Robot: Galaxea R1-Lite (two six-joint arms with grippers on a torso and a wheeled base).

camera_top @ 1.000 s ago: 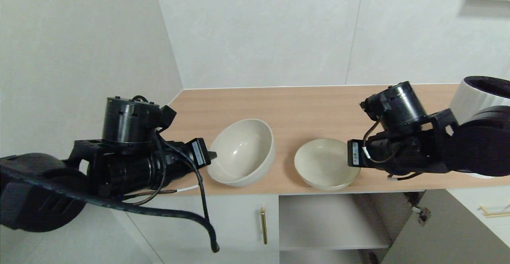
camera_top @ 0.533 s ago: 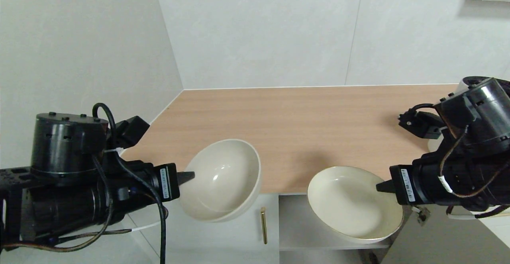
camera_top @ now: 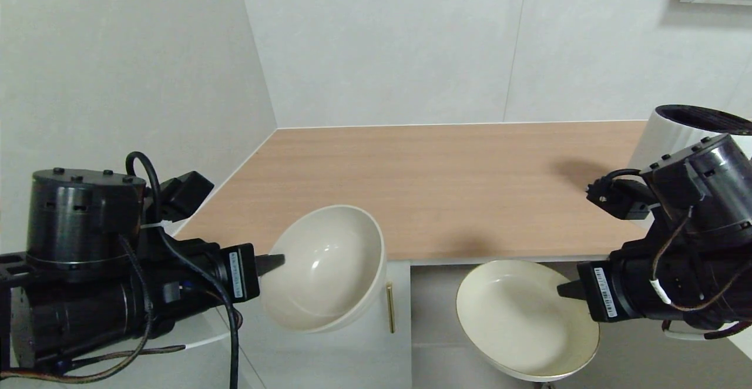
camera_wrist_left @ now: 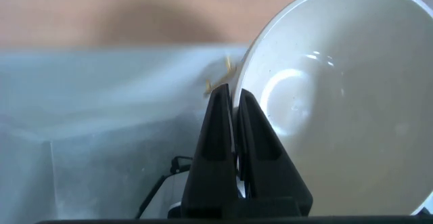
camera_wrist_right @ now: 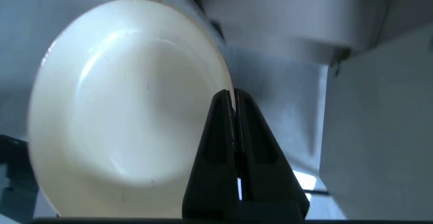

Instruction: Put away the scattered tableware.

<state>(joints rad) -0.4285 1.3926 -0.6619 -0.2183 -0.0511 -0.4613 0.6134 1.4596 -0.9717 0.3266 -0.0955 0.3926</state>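
Head view, deep bowl (camera_top: pixel 323 268): cream, glossy, tipped on edge; in air just off front of counter (camera_top: pixel 440 189); rim pinched by left gripper (camera_top: pixel 276 260).
Head view, shallow bowl (camera_top: pixel 523 318): cream, wide, low; in air below counter edge; rim clamped by right gripper (camera_top: pixel 567 289).
Left wrist view: fingers (camera_wrist_left: pixel 218 116) closed across deep bowl's wall, one either side.
Right wrist view: same pinch on shallow bowl's rim.
Handling (judged): probably ceramic; stiff, breakable, slick glaze; rim the only hold, prone to pivot.
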